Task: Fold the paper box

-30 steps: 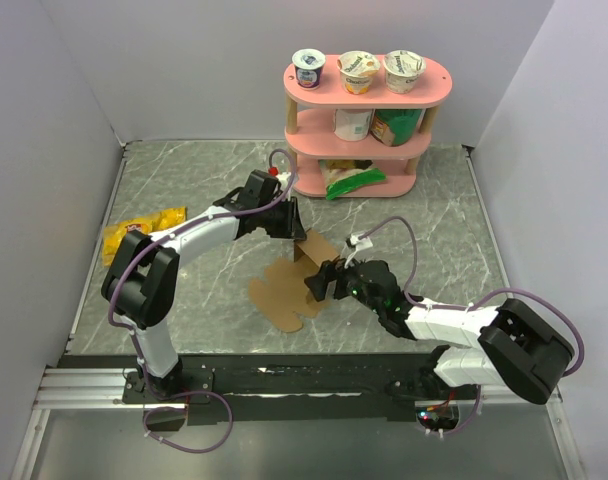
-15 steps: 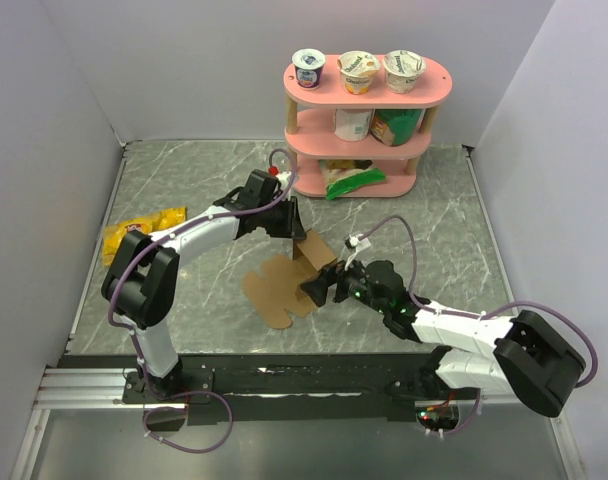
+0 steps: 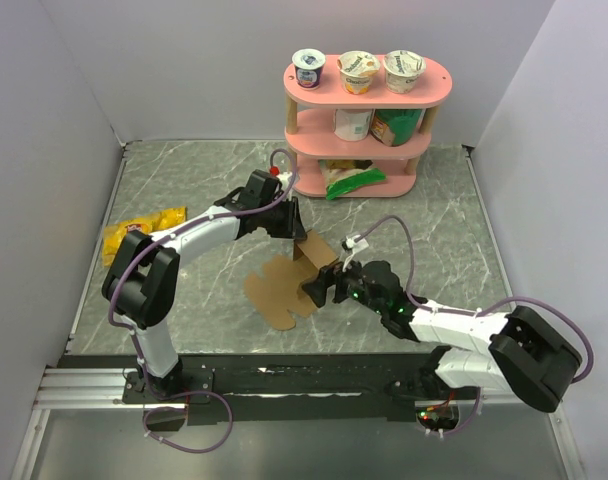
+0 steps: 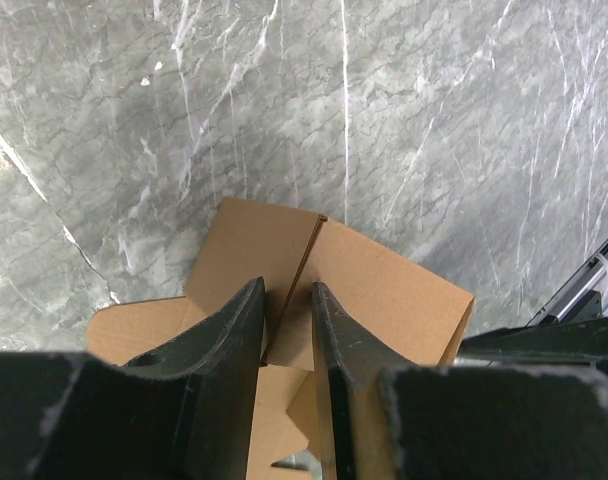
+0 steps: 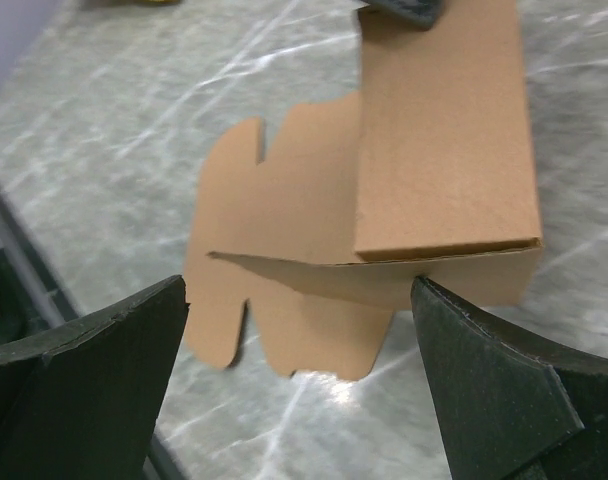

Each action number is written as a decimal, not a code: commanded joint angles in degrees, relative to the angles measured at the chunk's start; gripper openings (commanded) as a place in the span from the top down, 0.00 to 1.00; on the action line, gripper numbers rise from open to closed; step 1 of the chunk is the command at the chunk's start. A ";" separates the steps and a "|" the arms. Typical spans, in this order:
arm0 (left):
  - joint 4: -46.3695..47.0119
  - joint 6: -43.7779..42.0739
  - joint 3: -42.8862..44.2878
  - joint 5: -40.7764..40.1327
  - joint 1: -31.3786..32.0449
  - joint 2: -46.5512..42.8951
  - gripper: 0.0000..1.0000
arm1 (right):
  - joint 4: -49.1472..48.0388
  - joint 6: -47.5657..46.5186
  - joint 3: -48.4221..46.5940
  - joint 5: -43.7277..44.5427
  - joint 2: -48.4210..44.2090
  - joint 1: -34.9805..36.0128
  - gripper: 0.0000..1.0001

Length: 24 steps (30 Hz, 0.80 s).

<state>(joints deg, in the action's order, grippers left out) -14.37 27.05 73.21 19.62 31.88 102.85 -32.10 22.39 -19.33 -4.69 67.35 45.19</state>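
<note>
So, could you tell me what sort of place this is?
Most likely a robotics lab test cell, not a home: plain white walls box in a marble-patterned table, and a pink shelf of yogurt cups looks like staged props.

No text is showing legibly anywhere. The yogurt cups (image 3: 358, 68) on the pink shelf (image 3: 439, 97) and the yellow snack bag (image 3: 144, 228) are carrying printed designs too small to read.

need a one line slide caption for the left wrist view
Left gripper pinching a raised flap of the brown paper box above the grey marble table.
</note>
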 commanded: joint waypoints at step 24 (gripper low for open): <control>-4.88 -1.56 0.18 -2.30 1.78 2.36 0.70 | 12.48 2.38 -16.07 43.60 14.47 9.39 0.02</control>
<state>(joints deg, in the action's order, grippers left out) -14.24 27.07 73.34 19.16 32.40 102.96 -22.44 21.47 -29.98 28.29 80.16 53.95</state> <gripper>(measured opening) 0.305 0.986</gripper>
